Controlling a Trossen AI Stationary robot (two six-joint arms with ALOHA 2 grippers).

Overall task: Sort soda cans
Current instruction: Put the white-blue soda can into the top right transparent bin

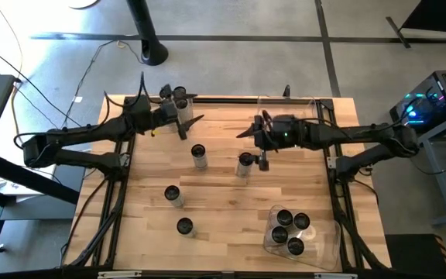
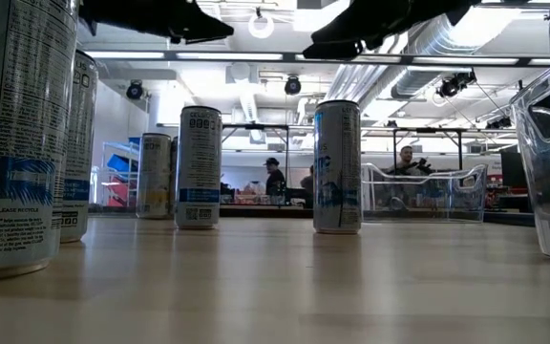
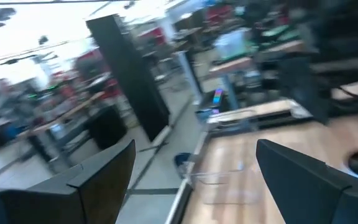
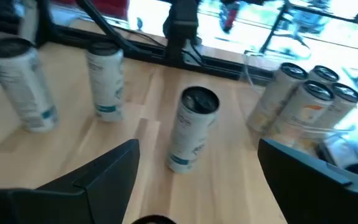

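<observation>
- Two dark arms reach inward over a wooden table strewn with soda cans, seen from overhead mid-sort
- The right gripper hangs above the table's middle with its fingers spread wide and nothing between them; its wrist camera looks down at an angle on one upright can, framed between the two dark fingers, which suggests it is lining up on that can
- That can stands off to the left of the right gripper in the overhead view, with another loose can near it
- The left gripper hovers by the far edge, jaws likewise apart and empty, close to a small cluster of cans gathered at the far-left corner, likely one sorted group
- Two more loose cans and stand apart on the near-left boards, not yet collected
- A clear plastic bin at the near-right corner holds four cans packed together, apparently the second sorted group
- From table height the cans read as tall pale cylinders with blue print, all upright, so each should take a plain side grip
- People are faintly visible in the room beyond the table, well clear of the work
</observation>
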